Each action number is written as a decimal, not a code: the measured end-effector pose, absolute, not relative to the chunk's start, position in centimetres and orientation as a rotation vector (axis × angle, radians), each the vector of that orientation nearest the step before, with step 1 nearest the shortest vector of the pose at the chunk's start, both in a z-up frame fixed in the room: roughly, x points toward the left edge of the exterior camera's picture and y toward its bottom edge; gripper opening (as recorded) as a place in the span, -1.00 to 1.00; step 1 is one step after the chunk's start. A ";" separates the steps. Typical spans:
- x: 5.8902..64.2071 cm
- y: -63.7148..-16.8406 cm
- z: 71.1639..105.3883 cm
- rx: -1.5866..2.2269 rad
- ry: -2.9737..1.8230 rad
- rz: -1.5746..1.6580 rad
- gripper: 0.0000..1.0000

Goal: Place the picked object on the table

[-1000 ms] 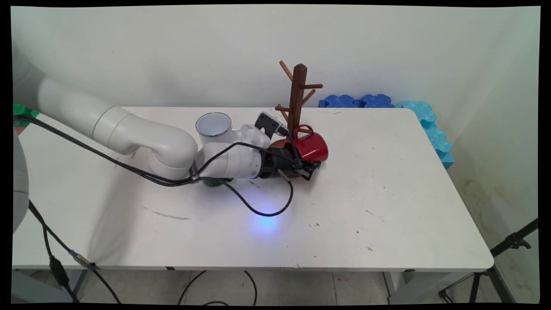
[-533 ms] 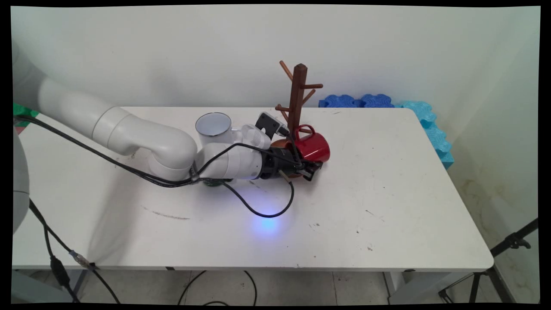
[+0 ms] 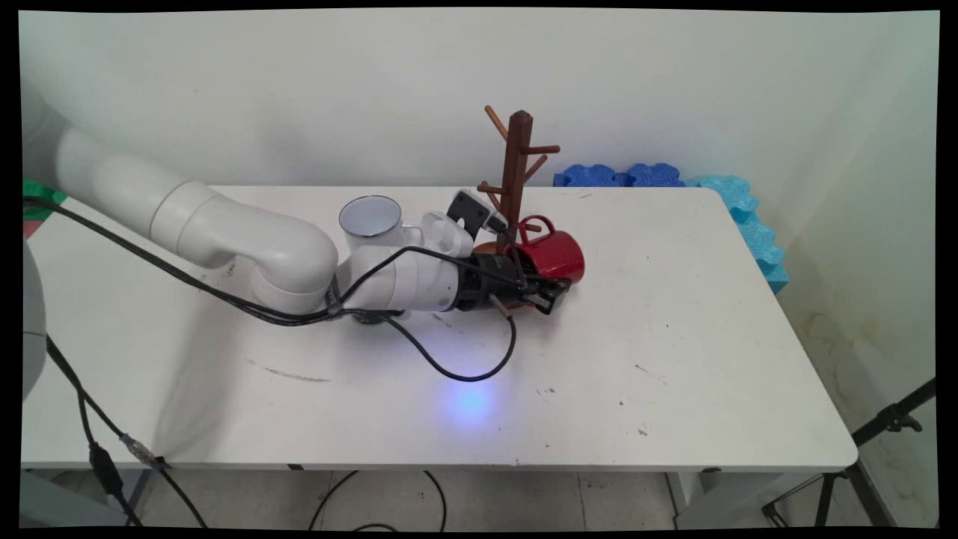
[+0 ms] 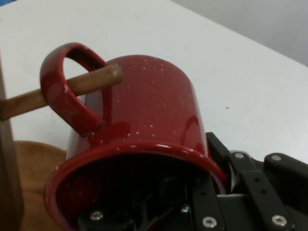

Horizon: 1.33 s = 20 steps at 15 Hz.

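Note:
A red speckled mug [image 3: 560,256] lies tilted on its side beside the brown wooden mug tree [image 3: 516,168]. My gripper [image 3: 551,293] is shut on the red mug's rim [image 4: 144,147], one finger inside the mouth and one outside. In the hand view the mug's handle [image 4: 60,91] is threaded over a low wooden peg [image 4: 94,81] of the tree, whose tip pokes out past the handle. The tree's round base [image 4: 29,183] shows under the mug at the lower left.
A white mug [image 3: 370,219] stands upright just behind my forearm. Something small and dark green [image 3: 367,318] peeks out beneath the arm. Blue foam blocks [image 3: 651,176] line the table's far right corner. A black tripod [image 3: 883,427] stands off the table's right end.
My gripper has carried the red mug a little to the right and up, sliding its handle farther along the peg. The white mug has not moved.

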<state>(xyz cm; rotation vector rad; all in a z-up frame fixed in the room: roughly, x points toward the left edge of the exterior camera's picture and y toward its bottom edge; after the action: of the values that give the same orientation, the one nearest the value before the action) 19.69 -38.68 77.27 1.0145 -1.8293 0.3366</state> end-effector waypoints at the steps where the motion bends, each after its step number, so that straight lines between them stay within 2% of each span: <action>1: 19.5 -38.5 77.5 1.008 -1.828 0.332 -1.00; 20: 20.0 -34.2 82.7 0.901 -1.841 0.259 -1.00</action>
<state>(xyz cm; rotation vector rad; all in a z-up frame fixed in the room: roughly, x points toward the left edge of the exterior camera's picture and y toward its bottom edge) 20.01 -34.23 82.70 0.9005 -1.8408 0.2592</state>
